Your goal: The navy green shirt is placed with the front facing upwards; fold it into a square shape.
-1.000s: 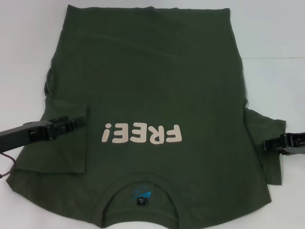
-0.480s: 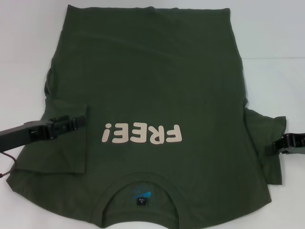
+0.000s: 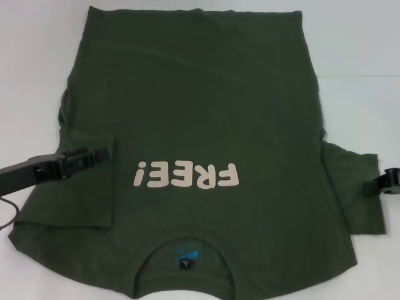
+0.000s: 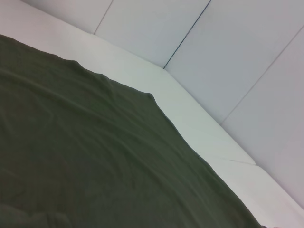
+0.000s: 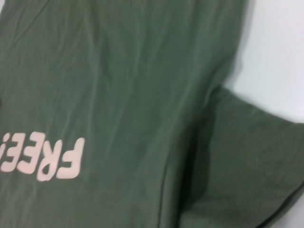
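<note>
The navy green shirt (image 3: pixel 200 94) lies front up on the white table (image 3: pixel 356 44), with its collar and blue label (image 3: pixel 186 256) at the near edge. The cream "FREE!" lettering (image 3: pixel 186 175) reads upside down. The shirt's left sleeve (image 3: pixel 81 194) is folded inward over the body. My left gripper (image 3: pixel 103 154) is raised above that folded sleeve's inner edge. My right gripper (image 3: pixel 376 185) is at the outer edge of the spread right sleeve (image 3: pixel 353 194). The left wrist view shows shirt cloth (image 4: pixel 85 161). The right wrist view shows the lettering (image 5: pixel 47 159) and the right sleeve (image 5: pixel 247 161).
White table (image 4: pixel 190 109) surrounds the shirt at the far side and on the right. White wall panels (image 4: pixel 247 52) stand behind the table's far edge. A thin cable (image 3: pixel 7 209) hangs from my left arm near the shirt's left shoulder.
My right gripper has drawn back slightly to the right and closed at the outer edge of the right sleeve, which now lies flatter and wider. My left gripper has stayed almost still over the folded sleeve.
</note>
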